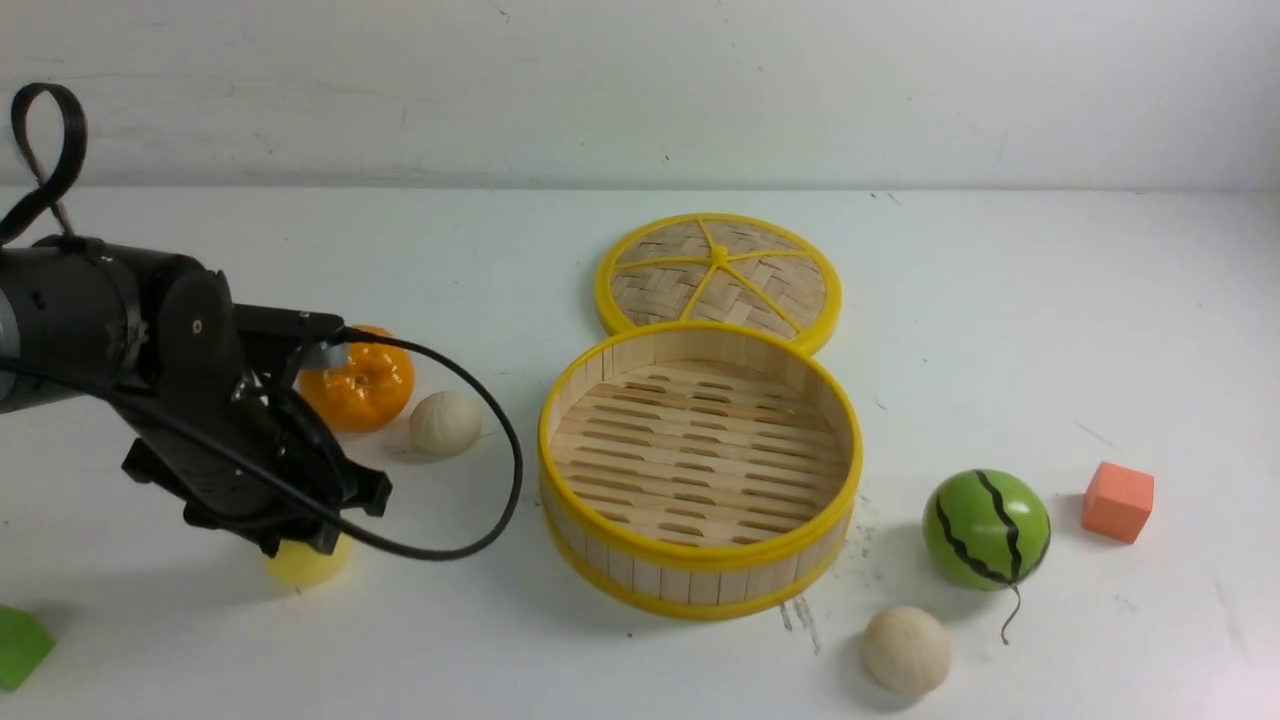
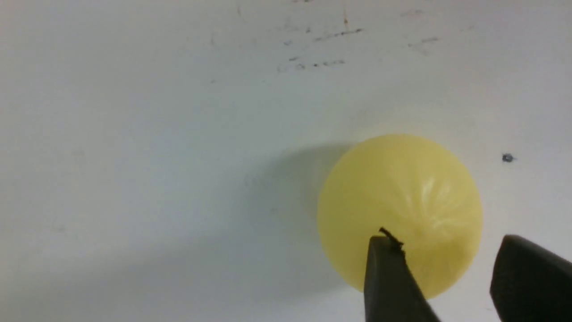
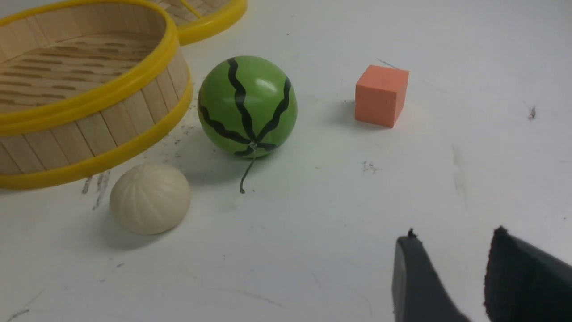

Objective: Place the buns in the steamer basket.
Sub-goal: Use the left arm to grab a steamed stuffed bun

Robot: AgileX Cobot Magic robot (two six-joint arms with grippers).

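The robot's left claw (image 2: 451, 268) hangs over the pale yellow bun (image 2: 397, 201) on a white worktop (image 1: 460, 640), its fingers spread apart, the near one overlapping the bun in the wrist camera's sight; whether it touches the bun cannot be told. From the front, that claw and its dark arm hide much of the yellow bun, which shows just below the fingertips.

Beyond the left claw and toward the robot's right, a cream-white bun (image 1: 446, 423) sits just beside a glossy orange fruit (image 1: 362, 385), itself partly hidden behind the arm. Well to the right of the left claw stands the steamer basket (image 1: 700, 585), round, with a slatted floor and yellow rims, no bun inside it. Just behind the basket lies the woven lid (image 1: 655, 285) with yellow spokes.

The right claw (image 3: 464, 273), seen only by its own wrist camera, has its fingers parted with bare worktop between them. Farther still to the right of the left claw, past the basket, rest a second cream-white bun (image 1: 907, 650), a green striped watermelon ball (image 1: 985, 530) and an orange-red block (image 1: 1118, 502). A green block (image 1: 20, 645) peeks in nearer the robot than the left claw, and to its left.
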